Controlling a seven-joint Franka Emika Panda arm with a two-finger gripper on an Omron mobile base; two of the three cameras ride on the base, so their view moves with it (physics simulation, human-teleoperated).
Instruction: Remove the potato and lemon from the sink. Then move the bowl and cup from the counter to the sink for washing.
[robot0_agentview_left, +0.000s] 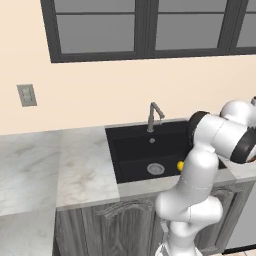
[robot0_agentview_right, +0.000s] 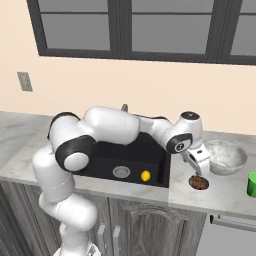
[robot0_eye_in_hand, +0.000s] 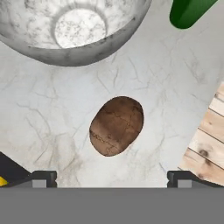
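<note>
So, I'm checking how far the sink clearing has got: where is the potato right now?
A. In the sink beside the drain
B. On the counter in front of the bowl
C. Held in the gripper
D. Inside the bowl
B: the potato lies on the marbled counter just in front of the bowl, below the open gripper, whose fingertips stand wide apart and clear of it.

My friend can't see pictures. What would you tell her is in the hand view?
A brown potato lies on the pale marble counter, right under the open gripper, whose two dark fingertips stand wide apart. Beyond it are the speckled grey bowl and a bit of the green cup.
</note>
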